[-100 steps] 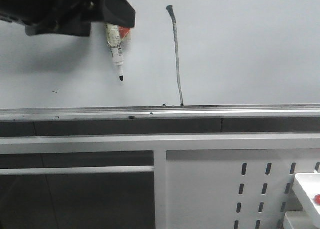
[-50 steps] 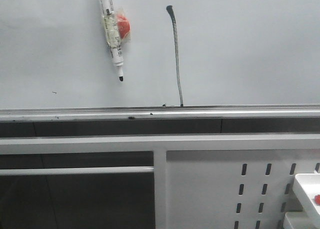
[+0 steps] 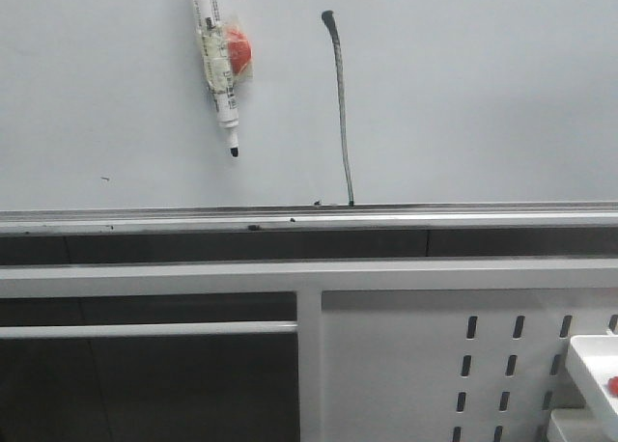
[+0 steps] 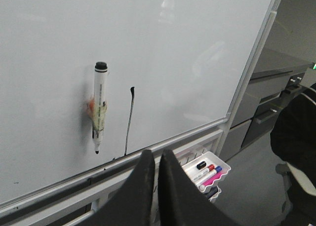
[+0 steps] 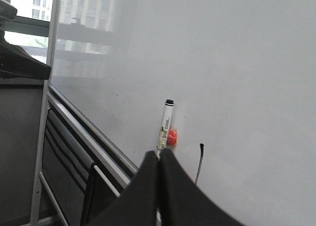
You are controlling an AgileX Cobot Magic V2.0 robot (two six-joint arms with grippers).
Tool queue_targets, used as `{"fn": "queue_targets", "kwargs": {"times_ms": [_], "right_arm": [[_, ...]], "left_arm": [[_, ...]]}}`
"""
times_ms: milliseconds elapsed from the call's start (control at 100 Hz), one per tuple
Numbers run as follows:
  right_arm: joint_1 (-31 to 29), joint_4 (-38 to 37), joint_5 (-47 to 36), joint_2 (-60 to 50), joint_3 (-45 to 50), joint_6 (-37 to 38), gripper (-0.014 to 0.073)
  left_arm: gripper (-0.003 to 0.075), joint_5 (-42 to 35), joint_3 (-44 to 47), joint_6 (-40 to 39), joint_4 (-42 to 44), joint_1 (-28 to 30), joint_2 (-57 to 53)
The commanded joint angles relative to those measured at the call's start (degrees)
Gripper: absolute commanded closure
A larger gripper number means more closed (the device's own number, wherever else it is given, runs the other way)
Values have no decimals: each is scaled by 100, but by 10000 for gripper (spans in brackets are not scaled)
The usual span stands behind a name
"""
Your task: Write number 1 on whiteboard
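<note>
on the whiteboard (image 3: 483,95) the number 1 (image 3: 342,114) runs nearly upright from a small hook at 12 o'clock down to the silver rail (image 3: 309,216) at 6 o'clock. at its 9 o'clock side a marker (image 3: 217,70) sticks to the board by a red magnet (image 3: 238,50), tip down. the left gripper (image 4: 157,159) and right gripper (image 5: 158,159) are both pressed together, holding nothing, apart from the board.

The pale grey whiteboard (image 3: 483,95) bears a dark grey-black number 1 (image 3: 341,104); the marker (image 3: 216,66) is white, black-tipped.
</note>
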Motion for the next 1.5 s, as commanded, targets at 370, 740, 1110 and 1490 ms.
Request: {"fn": "queue_targets", "kwargs": {"times_ms": [370, 740, 1110, 1490], "right_arm": [[-42, 47, -388, 64, -147, -4, 643], [-42, 47, -388, 64, -147, -4, 643], [-42, 47, -388, 64, -147, -4, 643], [-42, 47, -388, 64, -147, -4, 643]], "left_arm": [[740, -342, -139, 8, -167, -1, -71], [740, -583, -34, 8, 573, 10, -71], [740, -2190, 1357, 10, 1736, 1490, -379], [740, -1456, 2389, -664, 2277, 2678, -1327]]}}
